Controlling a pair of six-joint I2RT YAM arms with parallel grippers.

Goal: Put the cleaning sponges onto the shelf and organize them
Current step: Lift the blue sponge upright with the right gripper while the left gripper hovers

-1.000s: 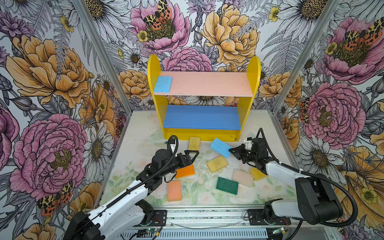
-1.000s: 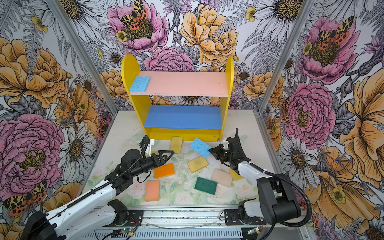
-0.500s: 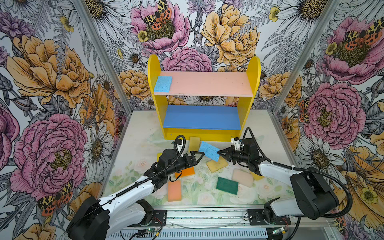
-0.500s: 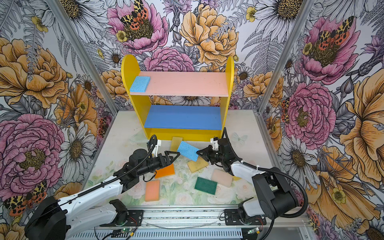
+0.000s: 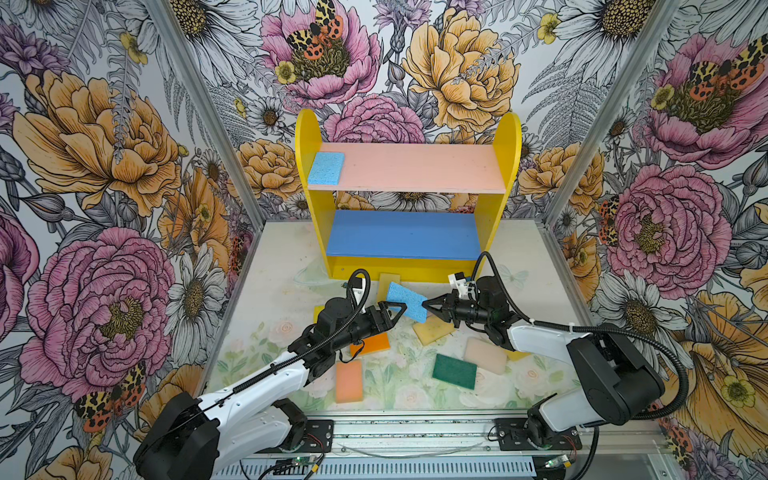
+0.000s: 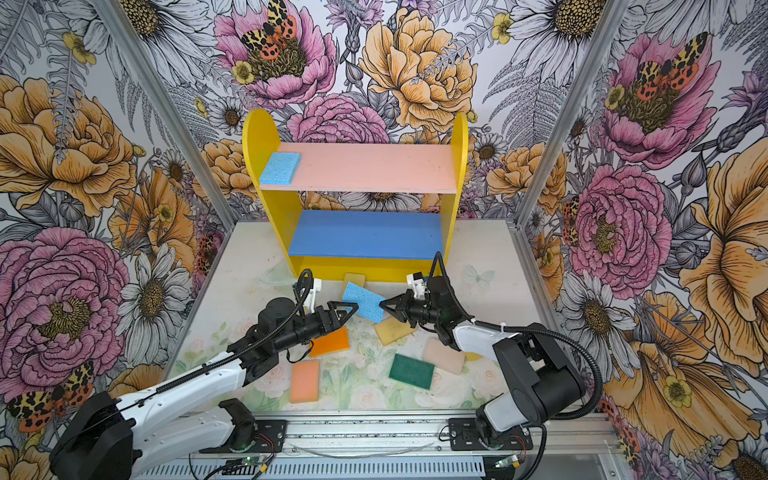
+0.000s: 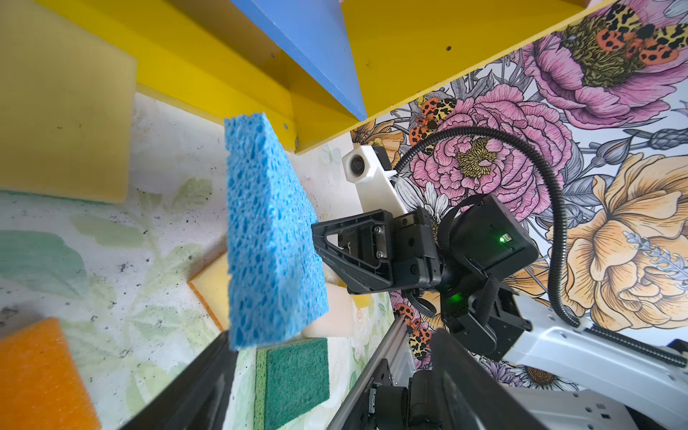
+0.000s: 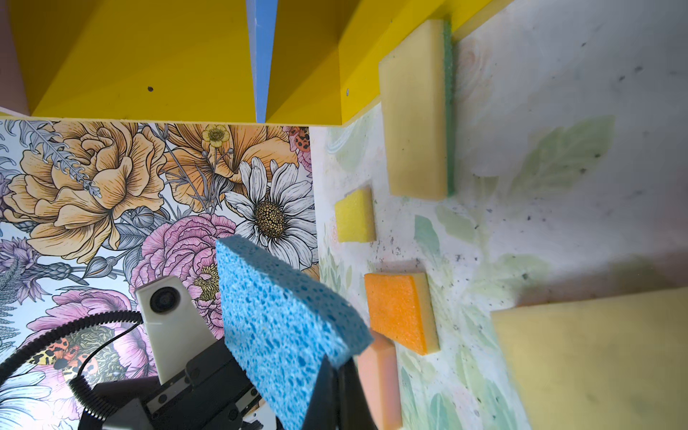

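Note:
A light blue sponge (image 5: 406,300) (image 6: 365,301) hangs tilted above the table in front of the shelf (image 5: 509,137). My right gripper (image 5: 427,308) (image 8: 332,366) is shut on one corner of it. My left gripper (image 5: 397,311) (image 7: 329,335) is open at the sponge's opposite end. In the left wrist view the sponge (image 7: 268,231) dips between its spread fingers; contact is unclear. A second light blue sponge (image 5: 326,168) lies at the left end of the pink upper board. The blue lower board is bare.
On the table lie an orange sponge (image 5: 372,343), a peach one (image 5: 348,380), a dark green one (image 5: 454,370), a cream one (image 5: 485,355) and yellow ones (image 5: 433,330) (image 5: 389,279). Walls close in on three sides.
My right gripper lifted the light blue sponge and carried it left towards the middle. My left gripper moved right to meet it, and its jaws have narrowed a little.

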